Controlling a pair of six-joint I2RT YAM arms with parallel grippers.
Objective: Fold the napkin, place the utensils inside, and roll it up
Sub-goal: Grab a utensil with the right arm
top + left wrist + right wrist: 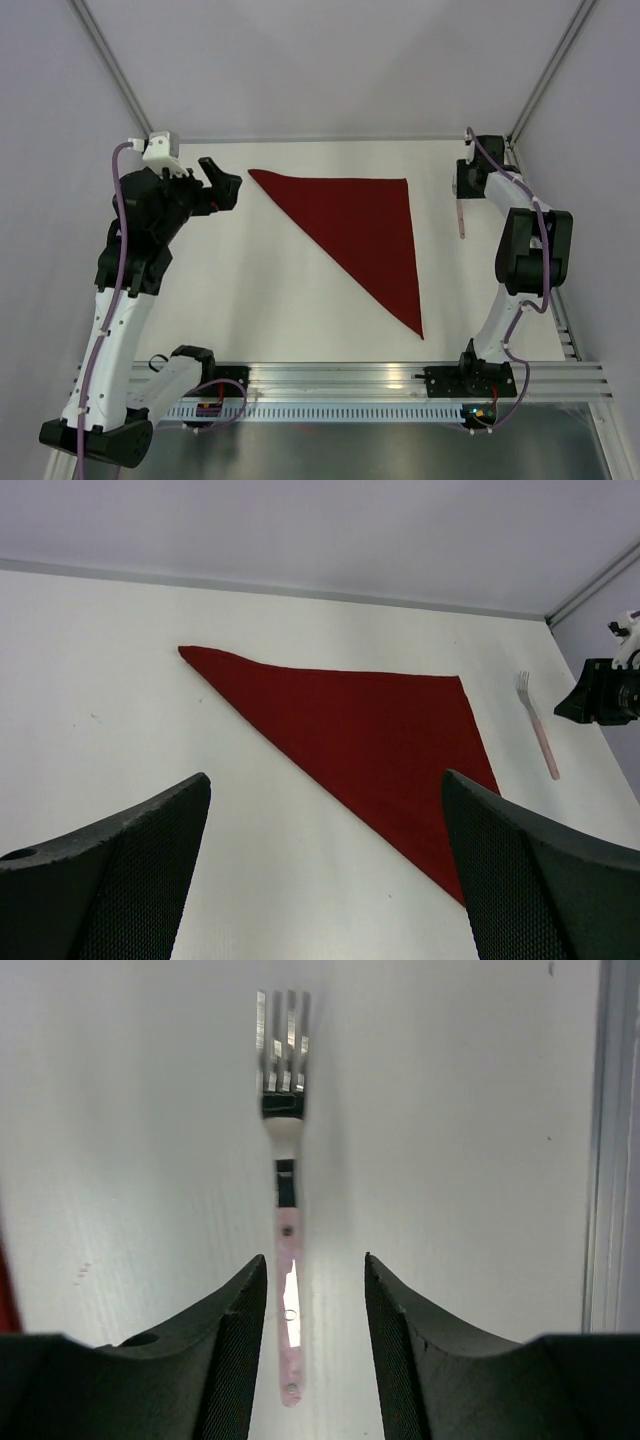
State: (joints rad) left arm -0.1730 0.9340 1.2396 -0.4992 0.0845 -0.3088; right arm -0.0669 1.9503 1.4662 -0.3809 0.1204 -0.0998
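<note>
Across the middle of the desk (280, 300) the maroon napkin (355, 225) lies folded into a triangle. The right claw (315, 1260), part open, hangs over the pink-handled fork (288, 1260) without pinching; the left claw (325, 776) gapes wide, empty.

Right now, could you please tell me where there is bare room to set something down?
Widest bare table: between the napkin's slanted edge, the left arm and the near rail. A narrower strip separates napkin and fork. Crowded: right end effector over the fork.
</note>
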